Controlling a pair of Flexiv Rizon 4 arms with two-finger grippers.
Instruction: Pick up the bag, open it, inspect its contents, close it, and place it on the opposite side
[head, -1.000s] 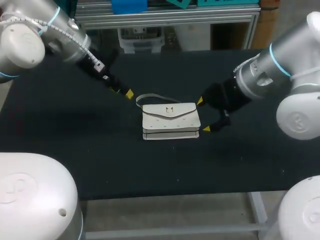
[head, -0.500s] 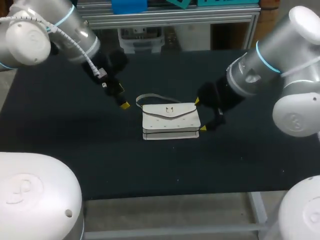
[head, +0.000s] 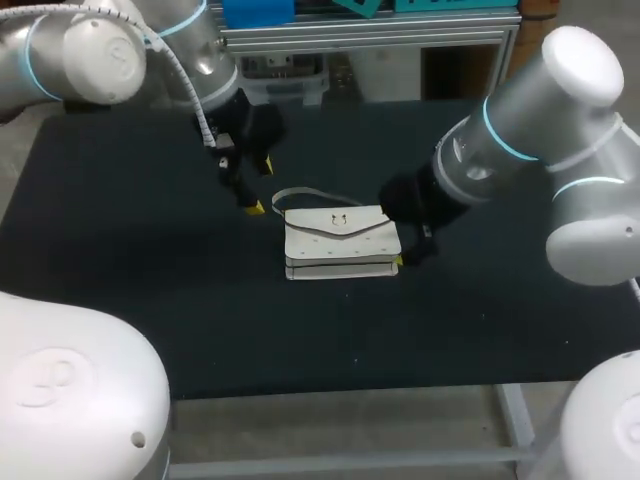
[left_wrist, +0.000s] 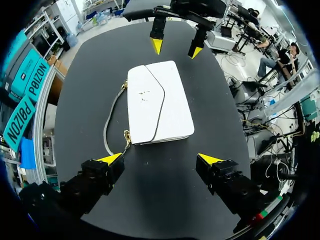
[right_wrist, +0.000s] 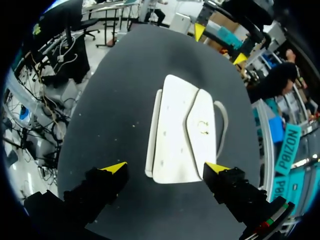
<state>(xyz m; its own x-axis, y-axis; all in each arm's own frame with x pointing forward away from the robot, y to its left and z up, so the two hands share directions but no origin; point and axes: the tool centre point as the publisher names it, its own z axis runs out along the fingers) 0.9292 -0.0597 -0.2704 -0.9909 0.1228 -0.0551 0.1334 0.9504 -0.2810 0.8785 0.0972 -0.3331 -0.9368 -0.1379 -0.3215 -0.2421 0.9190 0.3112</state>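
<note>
A white flap bag (head: 342, 243) lies flat and closed in the middle of the black table, its thin strap (head: 300, 192) looped behind it. My left gripper (head: 262, 187) hangs open just off the bag's left end, near the strap. My right gripper (head: 395, 235) stands open at the right end, one yellow tip beside the bag's front corner. In the left wrist view the bag (left_wrist: 157, 102) lies ahead of the open left gripper (left_wrist: 160, 160), with the right gripper (left_wrist: 176, 48) beyond it. In the right wrist view the bag (right_wrist: 182, 135) reaches between the open fingers of the right gripper (right_wrist: 165, 167) without touching them.
The black table (head: 150, 280) stretches wide on both sides of the bag and toward its front edge (head: 350, 388). Nothing else lies on it. Both arms lean in over the back half of the table.
Both arms have closed in on the bag: the left gripper swung right and turned near the strap end, and the right gripper slid left up to the bag's right end. The bag has not moved.
</note>
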